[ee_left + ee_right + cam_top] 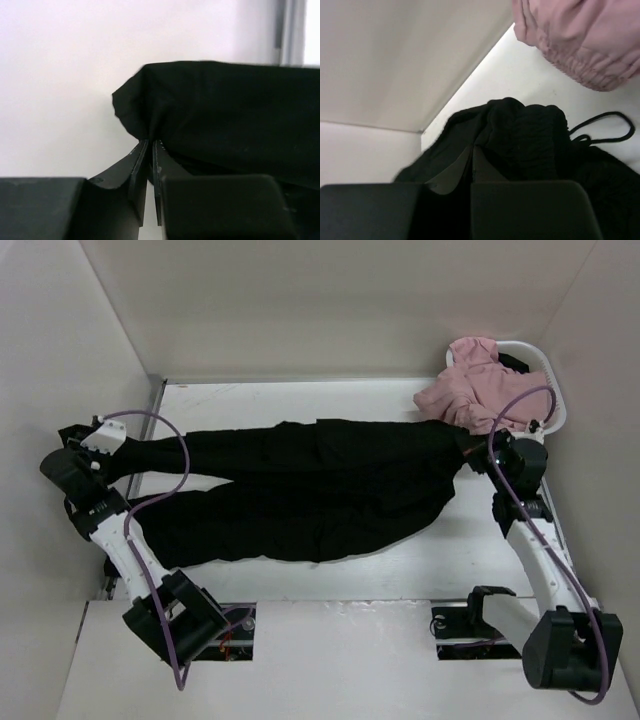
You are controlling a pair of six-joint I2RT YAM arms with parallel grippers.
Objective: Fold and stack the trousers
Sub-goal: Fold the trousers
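The black trousers (pixel 320 490) lie spread across the table, legs pointing left, waist at the right. My left gripper (pixel 105 452) is at the far leg's cuff at the left edge; in the left wrist view the gripper (pixel 149 142) is shut on the black cuff (pixel 200 110), which is lifted off the table. My right gripper (pixel 482 452) is at the waistband; in the right wrist view the gripper (pixel 472 149) is shut on the ribbed waistband (pixel 530 135). A black drawstring (pixel 605 131) trails on the table.
A pink garment (pixel 470 390) spills from a white basket (pixel 550 390) at the back right, close beside my right gripper; it also shows in the right wrist view (pixel 580 40). Walls enclose the table on the left, back and right.
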